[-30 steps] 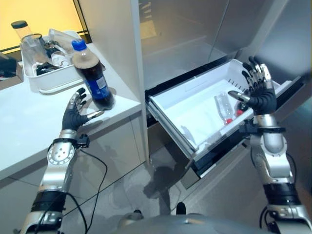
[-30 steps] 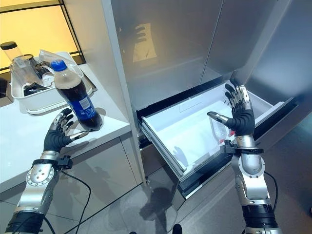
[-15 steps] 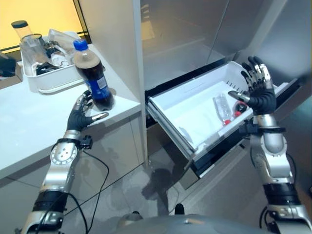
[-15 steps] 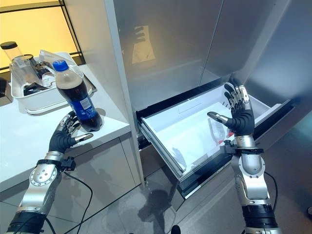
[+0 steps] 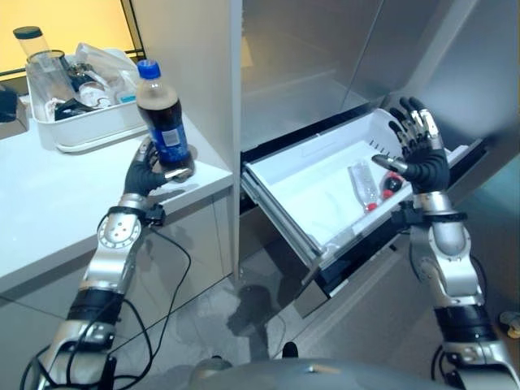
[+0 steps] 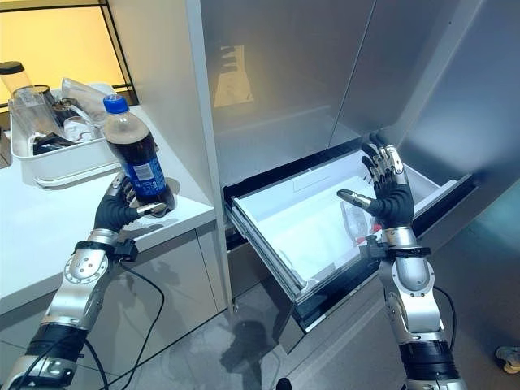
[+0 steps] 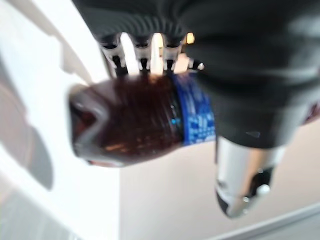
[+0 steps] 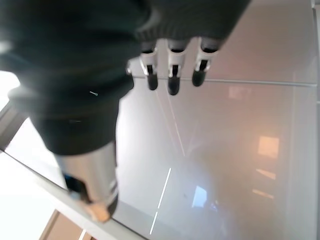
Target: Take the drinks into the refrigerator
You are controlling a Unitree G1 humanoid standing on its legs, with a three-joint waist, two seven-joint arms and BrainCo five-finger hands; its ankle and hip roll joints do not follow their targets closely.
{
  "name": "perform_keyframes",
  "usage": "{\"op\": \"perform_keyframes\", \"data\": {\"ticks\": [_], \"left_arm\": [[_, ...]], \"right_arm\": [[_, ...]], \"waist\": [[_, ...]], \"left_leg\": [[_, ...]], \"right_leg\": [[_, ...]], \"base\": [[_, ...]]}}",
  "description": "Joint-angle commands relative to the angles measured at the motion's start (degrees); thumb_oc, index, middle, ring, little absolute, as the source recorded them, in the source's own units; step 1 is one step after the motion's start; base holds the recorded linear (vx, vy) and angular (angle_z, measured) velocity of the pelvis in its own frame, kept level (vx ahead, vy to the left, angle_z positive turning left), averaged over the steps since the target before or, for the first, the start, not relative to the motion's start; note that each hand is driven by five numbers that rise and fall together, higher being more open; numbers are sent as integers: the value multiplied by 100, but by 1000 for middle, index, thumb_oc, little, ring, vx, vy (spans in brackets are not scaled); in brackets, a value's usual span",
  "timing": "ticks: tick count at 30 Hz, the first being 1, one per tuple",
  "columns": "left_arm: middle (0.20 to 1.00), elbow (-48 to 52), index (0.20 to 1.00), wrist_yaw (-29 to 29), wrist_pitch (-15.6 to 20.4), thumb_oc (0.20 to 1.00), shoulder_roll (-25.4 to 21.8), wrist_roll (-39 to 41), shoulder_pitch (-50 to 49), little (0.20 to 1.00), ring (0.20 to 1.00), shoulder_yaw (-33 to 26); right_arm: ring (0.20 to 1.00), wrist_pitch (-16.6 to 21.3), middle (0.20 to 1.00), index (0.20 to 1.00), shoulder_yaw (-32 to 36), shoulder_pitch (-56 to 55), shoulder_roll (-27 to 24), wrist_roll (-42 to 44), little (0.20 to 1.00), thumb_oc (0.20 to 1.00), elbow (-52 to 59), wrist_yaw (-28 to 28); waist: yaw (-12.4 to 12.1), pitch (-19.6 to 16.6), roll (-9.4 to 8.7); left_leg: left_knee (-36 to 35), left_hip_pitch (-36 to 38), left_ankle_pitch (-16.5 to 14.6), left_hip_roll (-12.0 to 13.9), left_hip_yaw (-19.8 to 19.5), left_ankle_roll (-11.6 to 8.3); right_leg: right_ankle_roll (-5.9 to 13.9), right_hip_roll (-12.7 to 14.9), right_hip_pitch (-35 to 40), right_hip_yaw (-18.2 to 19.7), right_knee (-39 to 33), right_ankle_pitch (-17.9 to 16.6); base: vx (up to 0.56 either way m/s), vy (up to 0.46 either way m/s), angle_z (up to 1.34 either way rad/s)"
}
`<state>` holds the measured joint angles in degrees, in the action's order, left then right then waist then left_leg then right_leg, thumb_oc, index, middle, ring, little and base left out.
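- Left hand (image 6: 116, 210): fingers and thumb are spread open round the foot of the cola bottle (image 6: 138, 164), silver fingers behind it, thumb across the front.
- The cola bottle stands upright on the white counter (image 6: 49, 236), long axis vertical, blue cap up, near the corner beside the fridge's grey side wall (image 6: 162, 73).
- It's smooth dark plastic with a blue label band and a lobed base.
- Right hand (image 6: 388, 197): fingers straight and spread, thumb out, palm away from the camera, holding nothing, raised over the pulled-out drawer (image 5: 313, 183).
- The drawer is a glossy white plastic tub; a clear bottle (image 5: 361, 184) with a red cap lies flat inside.
- Behind the cola bottle, a white bin (image 5: 77, 130) of clutter.
- Grey glossy floor below.
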<state>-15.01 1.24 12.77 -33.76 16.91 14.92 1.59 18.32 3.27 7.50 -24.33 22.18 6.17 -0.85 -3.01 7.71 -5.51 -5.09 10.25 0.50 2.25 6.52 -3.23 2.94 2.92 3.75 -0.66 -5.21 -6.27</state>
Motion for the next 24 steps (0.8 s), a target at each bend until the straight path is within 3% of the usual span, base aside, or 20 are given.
{"op": "perform_keyframes", "data": {"ticks": [1, 11, 24], "left_arm": [[1000, -223, 1000, 112, 229, 1000, -220, -170, 859, 1000, 1000, 174], [1000, -528, 1000, 299, 170, 1000, -239, -303, 1495, 1000, 1000, 398], [1000, -892, 1000, 227, -96, 1000, 191, -467, 1976, 1000, 1000, 912]], "right_arm": [[1000, 188, 1000, 1000, 196, 413, -128, 158, 1000, 1000, 479, -12], [1000, 155, 1000, 1000, 134, 311, -119, 160, 1000, 1000, 498, -61], [1000, 78, 1000, 1000, 32, 300, -8, 152, 1000, 1000, 512, -56]], "waist": [[58, 138, 77], [157, 118, 129], [222, 102, 175]], "left_leg": [[9, 174, -482, -87, -349, 178], [9, 206, -498, -91, -337, 168], [9, 226, -506, -110, -325, 182]], "right_leg": [[294, -14, 162, -2, 541, 561], [306, -25, 171, 1, 543, 557], [308, -17, 190, 19, 543, 549]], "base": [[0, 0, 0], [0, 0, 0], [0, 0, 0]]}}
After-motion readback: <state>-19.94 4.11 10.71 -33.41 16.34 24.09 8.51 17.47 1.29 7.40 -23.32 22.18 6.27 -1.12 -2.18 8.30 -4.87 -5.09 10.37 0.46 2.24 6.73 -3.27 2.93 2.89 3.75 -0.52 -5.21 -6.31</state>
